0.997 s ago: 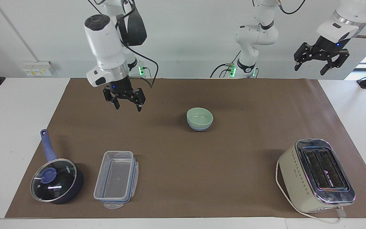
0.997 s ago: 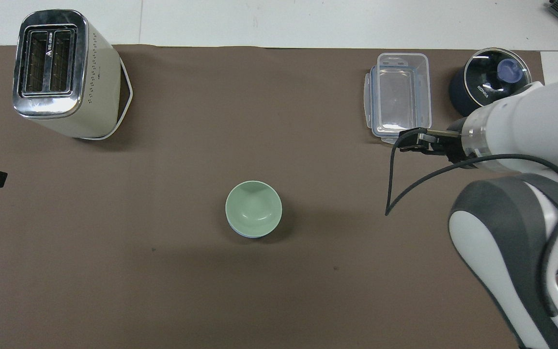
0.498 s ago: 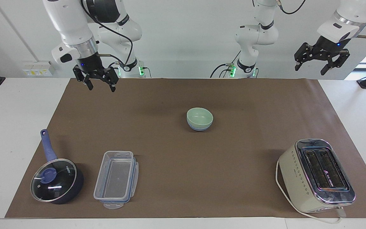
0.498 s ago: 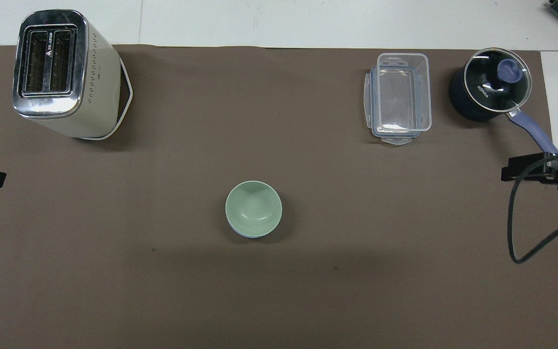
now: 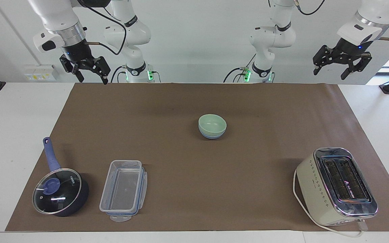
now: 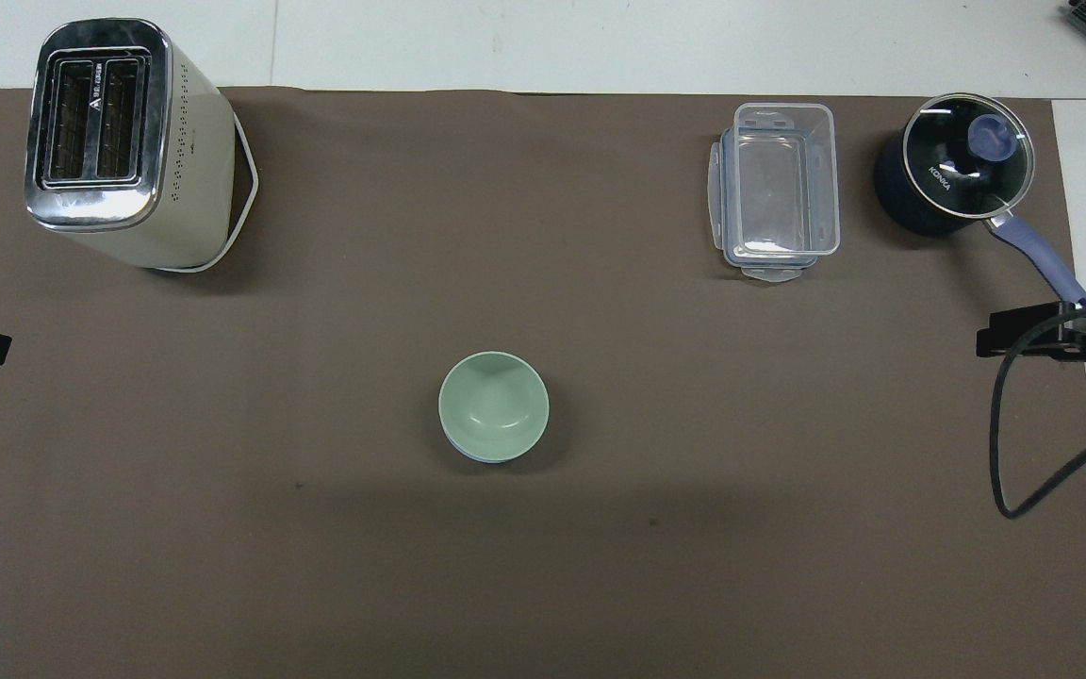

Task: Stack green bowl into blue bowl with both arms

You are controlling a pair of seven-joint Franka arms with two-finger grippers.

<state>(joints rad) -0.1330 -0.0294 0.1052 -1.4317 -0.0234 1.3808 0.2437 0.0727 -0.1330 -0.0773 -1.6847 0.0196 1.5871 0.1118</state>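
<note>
1. left gripper (image 5: 342, 68): raised high over the mat's corner at the robots' edge, left arm's end of the table. fingers spread, nothing held, touching nothing.
2. right gripper (image 5: 89, 71): raised over the mat's corner at the robots' edge, right arm's end. fingers spread, empty, no contact. in the overhead view only its tip (image 6: 1033, 337) and a dangling black cable (image 6: 1014, 443) show at the frame edge.
3. green bowl (image 5: 212, 124): mid-table, upright, nested inside the blue bowl (image 5: 211, 136). only the blue bowl's lower band shows under the green rim. overhead view shows the green bowl (image 6: 493, 405) with a thin blue sliver (image 6: 479, 457) at its edge nearer the robots. both well apart from either gripper.
4. brown mat (image 5: 181, 189): covers most of the table, bowls sit on it.
5. farther out, right arm's end: clear plastic container (image 5: 123, 190), and beside it a dark blue saucepan (image 5: 61, 192) with glass lid, handle pointing toward the robots.
6. farther out, left arm's end: cream toaster (image 5: 336, 186), slots up, white cord looped around its base.
7. nothing stands between the bowls and either gripper.
</note>
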